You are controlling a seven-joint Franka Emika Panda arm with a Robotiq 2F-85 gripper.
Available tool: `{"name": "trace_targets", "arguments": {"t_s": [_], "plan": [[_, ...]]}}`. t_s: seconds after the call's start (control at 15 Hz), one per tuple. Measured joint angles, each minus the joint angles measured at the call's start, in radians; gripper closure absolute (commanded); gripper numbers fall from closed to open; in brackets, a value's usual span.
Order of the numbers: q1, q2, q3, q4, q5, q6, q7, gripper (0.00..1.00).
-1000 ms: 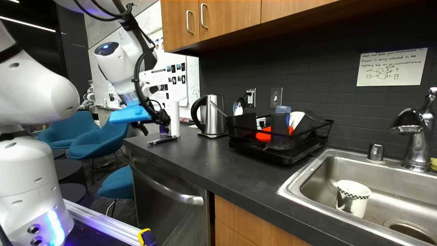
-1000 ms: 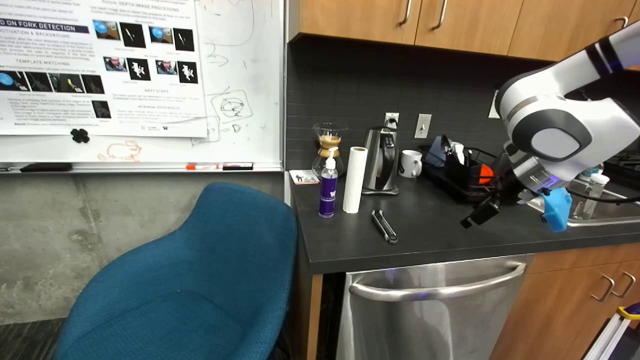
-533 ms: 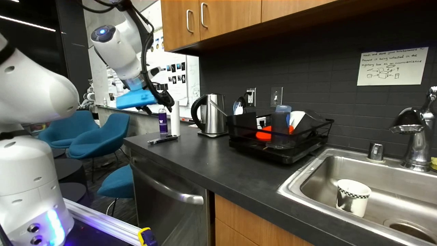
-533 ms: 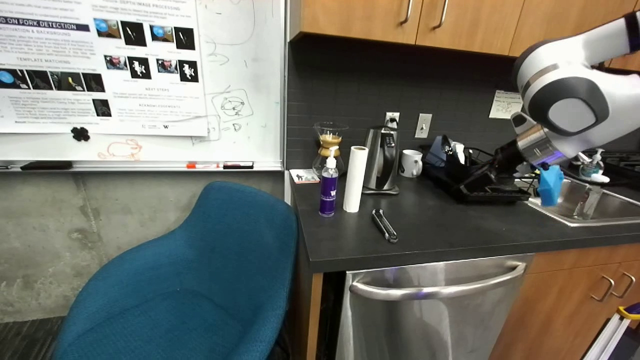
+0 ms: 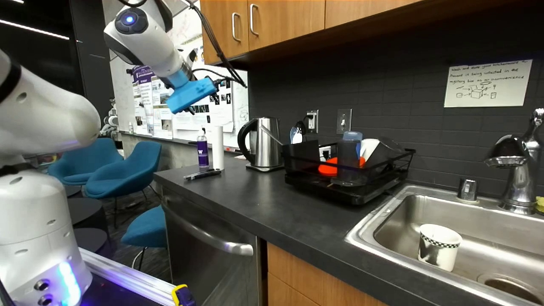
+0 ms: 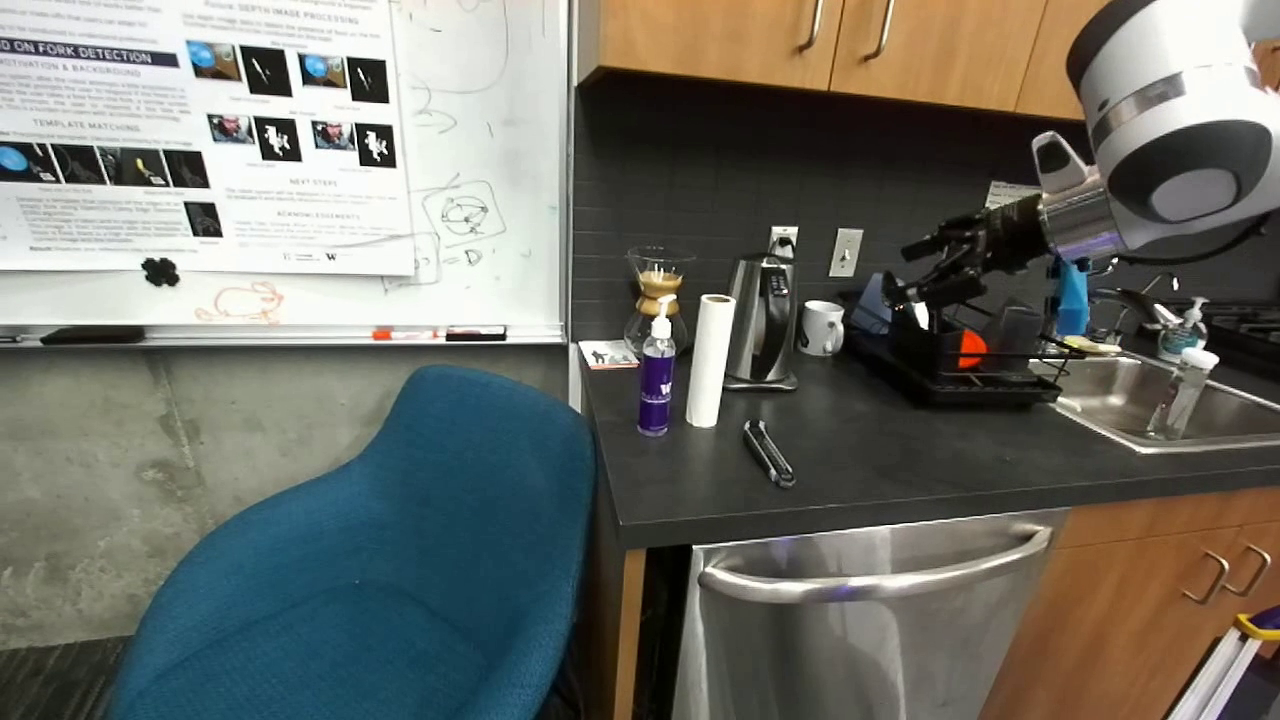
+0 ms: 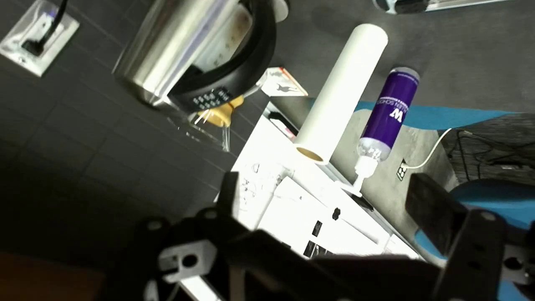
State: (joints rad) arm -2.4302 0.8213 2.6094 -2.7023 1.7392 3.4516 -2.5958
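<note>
Wrist view: my gripper [image 7: 328, 194] hangs w/ both fingers [image 7: 434, 213] spread wide, holding only air. Past the gap my feed shows a purple pump btl. [image 7: 388, 110] and, just beside it, a white paper roll [image 7: 342, 94], both standing on the dark counter [image 7: 468, 58] tho' shown upside down & slanted here. The steel kettle [image 7: 167, 54] is nearby, a wall outlet [image 7: 52, 42] in the corner.

In an exterior view, my arm [image 6: 1180, 130] reaches in from the frame's right; the gripper, tilted, fingers apart, shows above the dish rack [image 6: 935, 385], well apart from btl. & roll nr. the counter's end. A black handheld tool [image 6: 768, 453], type unclear, lies in front of the kettle; a white mug [image 6: 822, 328] stands betw. kettle & rack. A teal chair [image 6: 400, 520] sits beside the counter.

In an exterior view, the blue block [image 5: 191, 94] at my wrist hides most of the gripper, so I can't tell finger spacing there; btl. & roll stand upright at the counter's far end. The rack, w/ a red item [image 5: 327, 170] in it, stands betw. kettle and s/s sink [image 5: 372, 221], which holds a checker-banded mug [image 5: 438, 248]; a handwritten note [image 5: 488, 83] hangs on the dark wall [image 5: 382, 85].
</note>
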Motion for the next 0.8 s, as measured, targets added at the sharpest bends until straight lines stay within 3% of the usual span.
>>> {"name": "trace_targets", "arguments": {"t_s": [0.47, 0.8], "plan": [[-0.039, 0.128, -0.006, 0.051, -0.405, 0.001, -0.001, 0.00], [-0.083, 0.158, -0.012, 0.008, -0.746, 0.000, 0.018, 0.00]]}}
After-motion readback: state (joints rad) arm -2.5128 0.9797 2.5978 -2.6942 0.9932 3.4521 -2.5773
